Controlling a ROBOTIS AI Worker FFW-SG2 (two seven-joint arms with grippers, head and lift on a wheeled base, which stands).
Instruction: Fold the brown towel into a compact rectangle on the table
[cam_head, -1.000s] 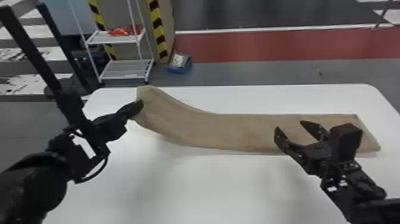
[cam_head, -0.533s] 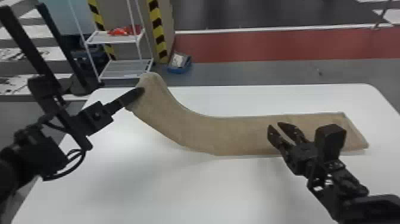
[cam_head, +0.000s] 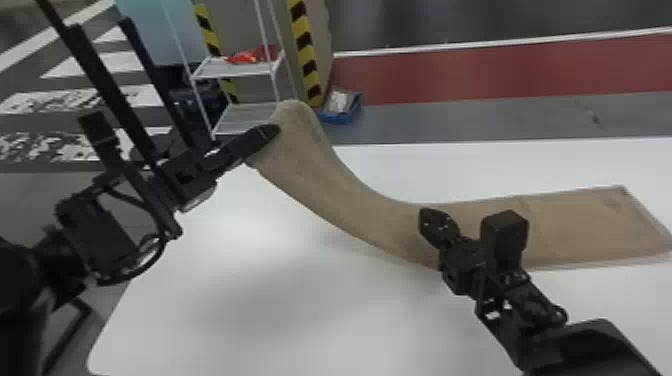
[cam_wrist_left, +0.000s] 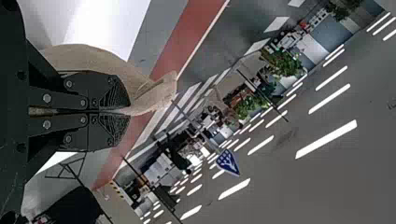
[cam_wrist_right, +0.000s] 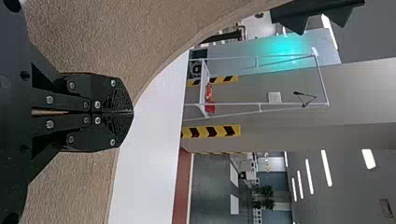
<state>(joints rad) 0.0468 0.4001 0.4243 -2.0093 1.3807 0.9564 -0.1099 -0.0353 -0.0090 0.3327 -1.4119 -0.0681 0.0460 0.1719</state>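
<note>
The left gripper (cam_head: 276, 131) is shut on the raised left end of the brown towel (cam_head: 345, 192). From there the towel slopes down to the white table and lies as a long flat strip to the right. In the left wrist view the left gripper (cam_wrist_left: 129, 111) pinches the towel (cam_wrist_left: 149, 95), whose tip hangs past the fingers. Over the middle of the strip, on its near side, is the right gripper (cam_head: 425, 216). In the right wrist view the right gripper (cam_wrist_right: 132, 112) is shut, with the towel (cam_wrist_right: 98, 42) behind it and no cloth visibly caught between its tips.
The white table (cam_head: 280, 320) extends in front of the towel and behind it. Beyond its far edge stand a white wire shelf (cam_head: 235, 70) with a red item and a blue box (cam_head: 341, 105) on the floor. Black-and-yellow striped edges (cam_head: 305, 55) rise beside the shelf.
My left gripper has lifted the towel's end higher and shifted it rightward. The right gripper's fingers have closed, and it has moved left along the towel. The head view has turned somewhat.
</note>
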